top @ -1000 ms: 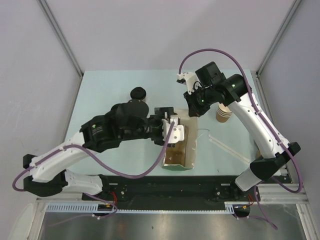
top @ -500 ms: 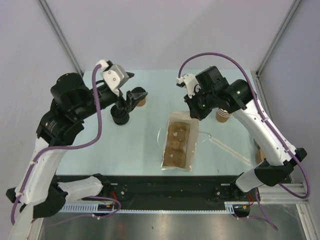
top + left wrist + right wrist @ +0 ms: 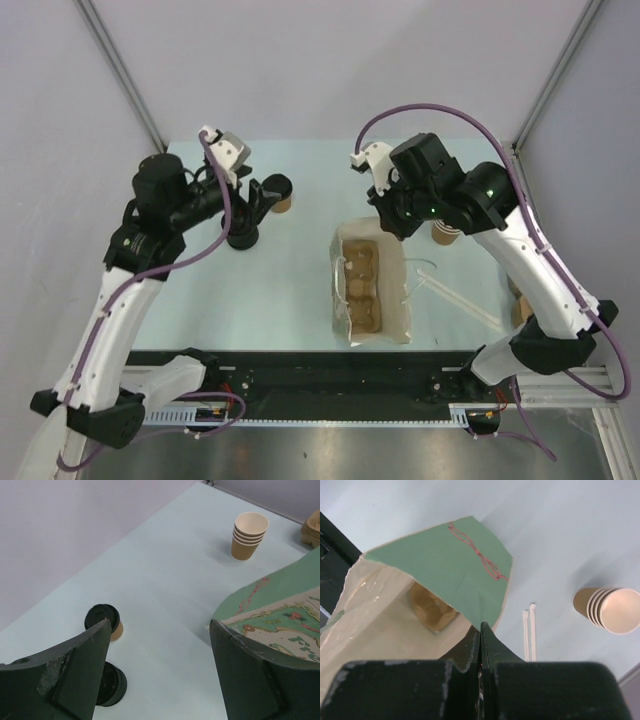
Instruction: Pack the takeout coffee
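Observation:
The takeout coffee (image 3: pixel 278 191), a tan cup with a black lid, stands at the far left of the table; it also shows in the left wrist view (image 3: pixel 103 621). My left gripper (image 3: pixel 257 197) is open and empty, held high above the table, well short of the coffee, jaws wide apart (image 3: pixel 160 625). An open paper bag (image 3: pixel 392 300) with a green printed outside (image 3: pixel 280 605) stands mid-table, a brown pulp carrier (image 3: pixel 358 285) inside. My right gripper (image 3: pixel 388 222) is shut on the bag's far rim (image 3: pixel 481 625).
A low black stack of lids (image 3: pixel 241 238) sits in front of the coffee. A stack of lidless tan cups (image 3: pixel 447 232) stands right of the bag. Two white straws (image 3: pixel 445 290) lie on the table to the right. Tan carriers (image 3: pixel 516 310) sit at the right edge.
My left gripper let go of the bag and swung back left toward the coffee, open. The bag has shifted slightly right and stands more open, held by my right gripper.

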Available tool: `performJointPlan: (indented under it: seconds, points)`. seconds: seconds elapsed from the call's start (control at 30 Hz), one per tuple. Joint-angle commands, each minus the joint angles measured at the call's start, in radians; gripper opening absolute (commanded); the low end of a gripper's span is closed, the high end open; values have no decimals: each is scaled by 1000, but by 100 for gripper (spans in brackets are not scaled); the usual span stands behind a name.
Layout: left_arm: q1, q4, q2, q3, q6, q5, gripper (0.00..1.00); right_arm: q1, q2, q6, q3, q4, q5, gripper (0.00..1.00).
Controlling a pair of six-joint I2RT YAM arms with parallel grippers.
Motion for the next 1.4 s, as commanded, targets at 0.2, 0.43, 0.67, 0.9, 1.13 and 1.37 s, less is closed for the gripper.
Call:
performJointPlan:
  seconds: [0.2, 0.43, 0.67, 0.9, 1.13, 1.37]
  points:
    - [56, 13, 174, 86, -115, 148, 90, -107, 194, 47, 69, -114, -121, 0]
    - [81, 12, 198, 34, -142, 134, 91, -324, 348, 44, 217, -146, -388, 22]
    - [101, 24, 240, 46, -135, 140, 91, -308, 349, 79, 290, -146, -489, 0]
    - [113, 27, 295, 46, -121, 174, 91, -292, 297, 82, 116, -143, -433, 0]
    - [119, 78, 324, -1, -150, 229, 91, -298, 311, 72, 101, -144, -438, 35]
    - [128, 125, 330, -26, -156, 303, 91, -332, 334, 14, 233, -146, -499, 54]
